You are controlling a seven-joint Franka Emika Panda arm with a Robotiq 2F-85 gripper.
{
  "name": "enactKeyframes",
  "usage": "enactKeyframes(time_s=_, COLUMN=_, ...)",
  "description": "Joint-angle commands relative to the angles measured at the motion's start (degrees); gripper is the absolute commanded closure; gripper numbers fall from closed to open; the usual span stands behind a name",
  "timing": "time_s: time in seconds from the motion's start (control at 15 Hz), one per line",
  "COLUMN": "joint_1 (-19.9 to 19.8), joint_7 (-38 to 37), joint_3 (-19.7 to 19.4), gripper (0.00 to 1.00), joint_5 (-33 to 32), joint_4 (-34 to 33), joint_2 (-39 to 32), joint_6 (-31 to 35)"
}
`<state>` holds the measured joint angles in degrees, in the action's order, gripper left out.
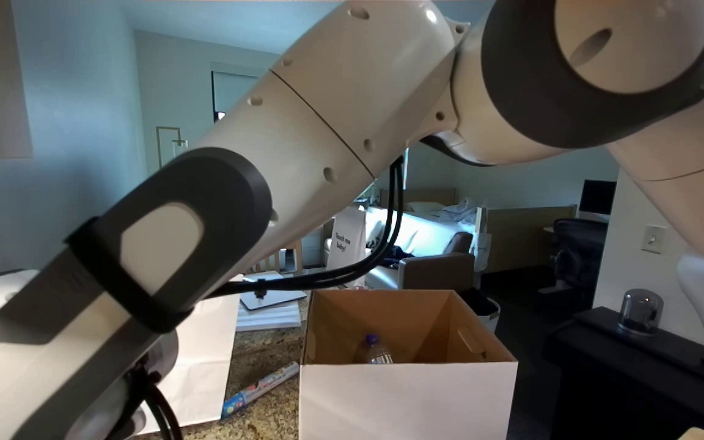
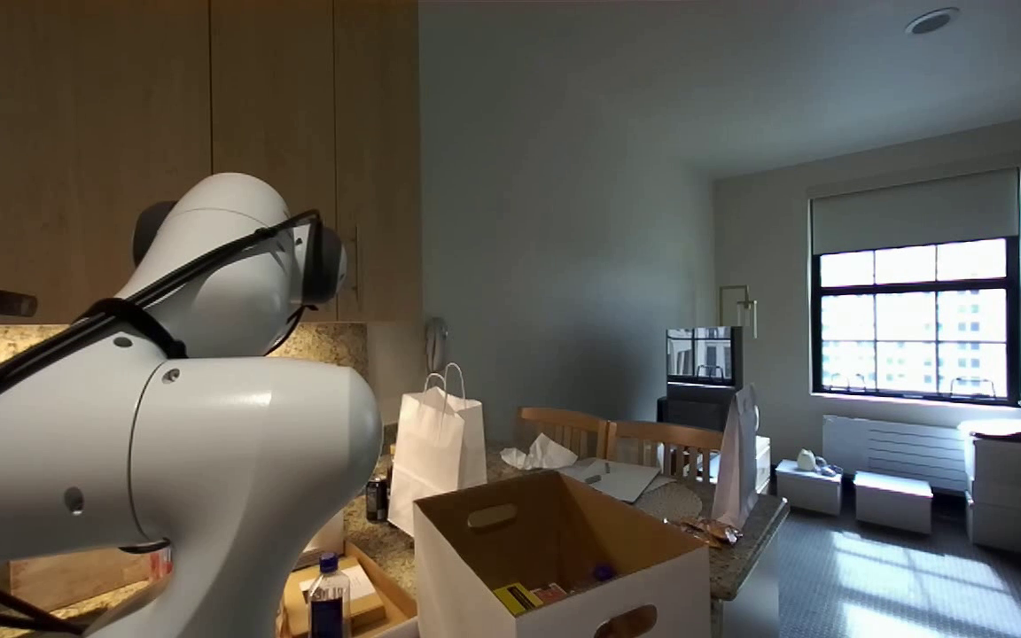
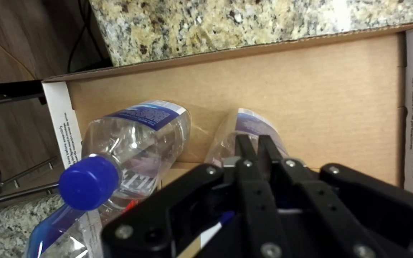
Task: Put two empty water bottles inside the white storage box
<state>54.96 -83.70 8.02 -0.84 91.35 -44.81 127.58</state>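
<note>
Sunlit floor (image 2: 865, 585) lies beyond the speckled counter (image 3: 228, 25), the claw (image 3: 258, 142) nearly closed, its hold unclear.

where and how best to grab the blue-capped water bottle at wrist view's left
Likely by the blue cap, from above: the water bottle has its cap end facing the wrist view, uncovered and narrower than its body.

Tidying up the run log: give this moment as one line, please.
white storage box: blue-capped bottle inside | gripper: at labelled bottle in cardboard tray, jaws close together | grasp: unclear from view
</note>
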Motion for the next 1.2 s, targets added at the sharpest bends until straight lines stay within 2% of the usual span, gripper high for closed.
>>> enactKeyframes(time_s=0.0, joint_1=-0.07, joint_7=0.23, joint_3=-0.82, gripper=0.58, joint_5=-0.50, joint_4=1.98, joint_2=1.65, joint_6=-0.04)
enactKeyframes(time_s=0.47, joint_1=0.02, joint_7=-0.45, joint_3=-2.38, gripper=0.12, joint_5=-0.99, joint_4=2.10, joint_2=2.03, joint_6=1.27)
enactKeyframes(time_s=0.6, joint_1=0.10, joint_7=-0.51, joint_3=-2.54, gripper=0.02, joint_5=-1.06, joint_4=2.51, joint_2=2.27, joint_6=1.43)
enactKeyframes(time_s=0.67, joint_1=0.13, joint_7=-0.60, joint_3=-2.59, gripper=0.00, joint_5=-1.07, joint_4=2.60, joint_2=2.31, joint_6=1.40)
enactKeyframes(time_s=0.87, joint_1=-0.08, joint_7=-0.52, joint_3=-2.53, gripper=0.00, joint_5=-0.83, joint_4=2.62, joint_2=2.24, joint_6=1.23)
enactKeyframes(time_s=0.93, joint_1=-0.15, joint_7=-0.34, joint_3=-2.38, gripper=0.23, joint_5=-0.69, joint_4=2.59, joint_2=2.15, joint_6=1.02)
enactKeyframes(time_s=1.0, joint_1=0.03, joint_7=-0.57, joint_3=-2.60, gripper=0.25, joint_5=-0.95, joint_4=2.52, joint_2=2.03, joint_6=1.07)
enactKeyframes(time_s=1.13, joint_1=-0.07, joint_7=-0.59, joint_3=-2.61, gripper=0.36, joint_5=-0.84, joint_4=2.42, joint_2=1.94, joint_6=0.90)
